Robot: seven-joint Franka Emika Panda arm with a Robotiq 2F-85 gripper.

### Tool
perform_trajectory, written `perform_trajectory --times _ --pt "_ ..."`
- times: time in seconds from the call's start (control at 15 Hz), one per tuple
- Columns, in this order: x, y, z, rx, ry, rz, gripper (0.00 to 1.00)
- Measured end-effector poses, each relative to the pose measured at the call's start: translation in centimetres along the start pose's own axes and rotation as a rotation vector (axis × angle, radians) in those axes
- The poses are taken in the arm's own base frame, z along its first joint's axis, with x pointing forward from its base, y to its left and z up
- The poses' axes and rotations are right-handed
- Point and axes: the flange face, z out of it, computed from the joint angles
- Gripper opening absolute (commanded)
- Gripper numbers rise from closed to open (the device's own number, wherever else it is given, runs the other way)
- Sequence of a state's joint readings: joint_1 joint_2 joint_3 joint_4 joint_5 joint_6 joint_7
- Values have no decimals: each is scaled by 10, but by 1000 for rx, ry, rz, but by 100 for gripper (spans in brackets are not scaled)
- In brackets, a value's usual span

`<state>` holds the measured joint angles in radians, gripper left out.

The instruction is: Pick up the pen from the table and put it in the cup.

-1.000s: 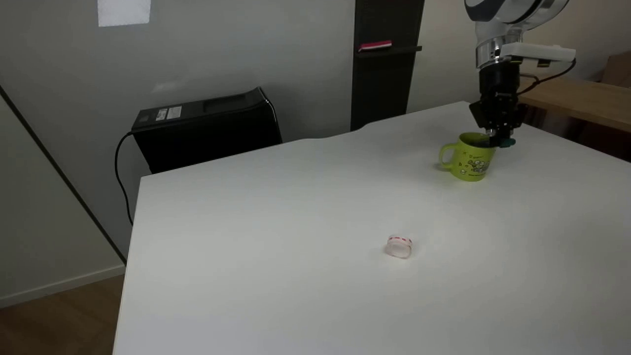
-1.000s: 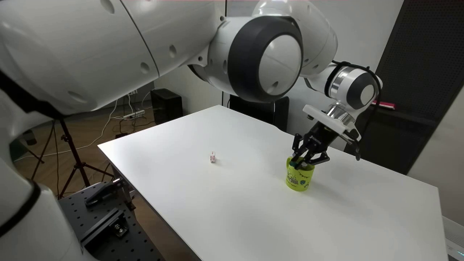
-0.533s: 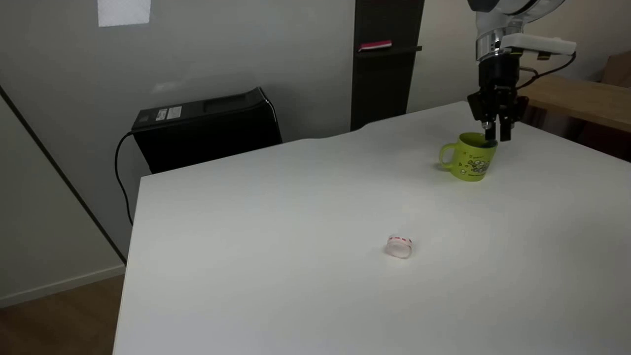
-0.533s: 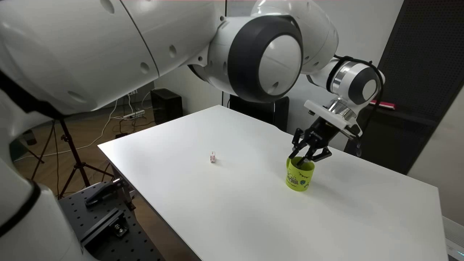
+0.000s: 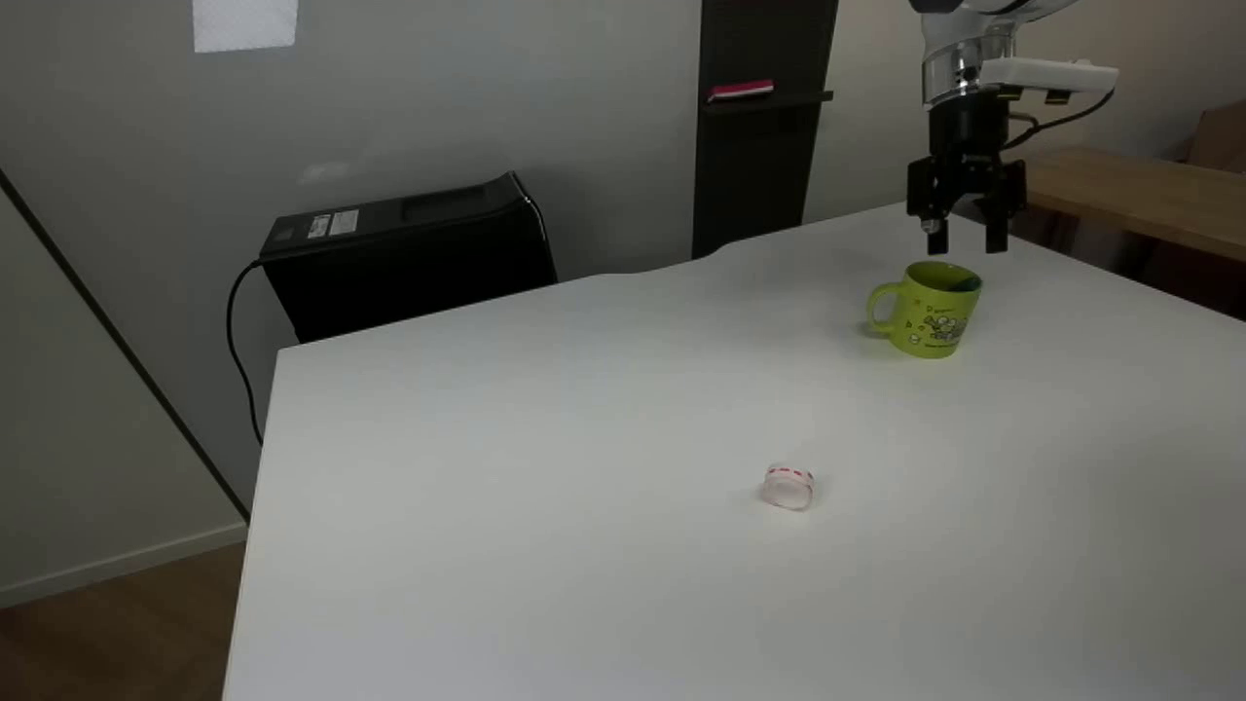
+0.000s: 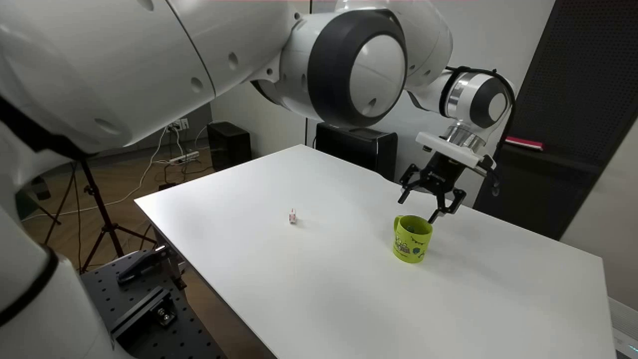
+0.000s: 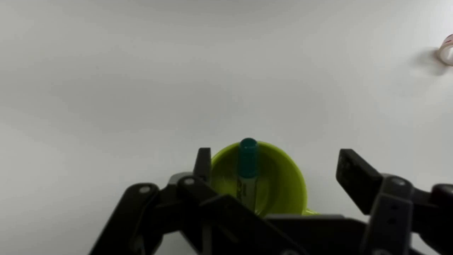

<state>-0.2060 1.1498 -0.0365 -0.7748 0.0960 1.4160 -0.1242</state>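
Where a second ago my fingers (image 7: 203,163) sat close together at the mouth of the cup (image 5: 927,319), green showing beside their tips, they now stand wide apart. Half a second ago the gap was narrow, one tip overlapping the cup's mouth in both exterior views; since then my gripper (image 6: 416,210) has risen and spread. The pen (image 7: 247,161) is inside the cup: green cap uppermost, lettering below it, lower end hidden behind my own links. Whether the cap touches the rim, I cannot tell. Cup upright, same spot as before, handle turned the same way.

Edges and room: from the wrist, the rim lies between my fingers, close to one, well apart from the other. In an exterior view one fingertip (image 6: 434,216) comes just beside the rim; contact, cannot tell. The cup stands in from the edges of the table (image 5: 545,467), white surface on every side of it. A small clear ring (image 5: 787,489) with red marks rests well apart, unmoved, the tabletop running between it and the cup. Beyond the edges: a black box (image 5: 409,258) and a light wooden table (image 5: 1149,200).
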Motion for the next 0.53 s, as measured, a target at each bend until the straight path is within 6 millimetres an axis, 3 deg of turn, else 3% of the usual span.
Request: perform_trajectory --times 0.27,0.53 --pt "-3 -36 -45 -103 153 -86 100" --pt "-31 -69 -81 -115 238 -90 100"
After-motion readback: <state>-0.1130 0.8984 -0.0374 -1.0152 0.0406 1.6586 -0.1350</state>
